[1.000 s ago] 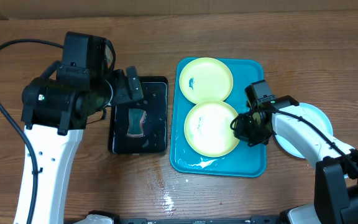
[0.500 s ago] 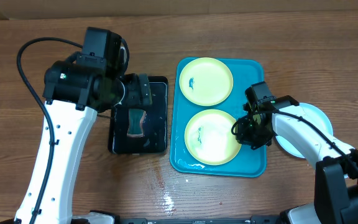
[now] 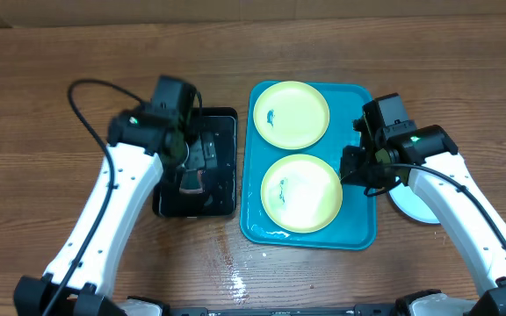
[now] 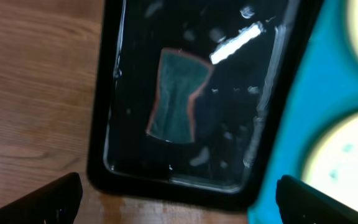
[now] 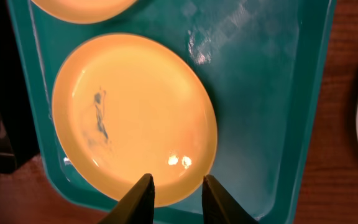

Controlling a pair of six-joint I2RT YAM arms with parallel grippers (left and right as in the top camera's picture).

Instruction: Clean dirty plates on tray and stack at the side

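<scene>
Desk (image 3: 60, 105) of brown wood grain carries a large glossy turquoise rectangular plastic tray (image 3: 360, 225), wet. On it are two smooth round plates with yellow-green rims, far plate (image 3: 291, 113) and near plate (image 3: 301, 192), both smudged blue. A pale third plate (image 3: 407, 209) sits off-tray to the right. The smaller black rectangular tray (image 3: 227, 206) holds water and a green, orange-edged sponge (image 4: 176, 93), long axis along that tray, directly under the left jaws, which are spread wide. The right jaws, slightly parted and empty, hover at the near plate's right rim. Right arm is nearer.
</scene>
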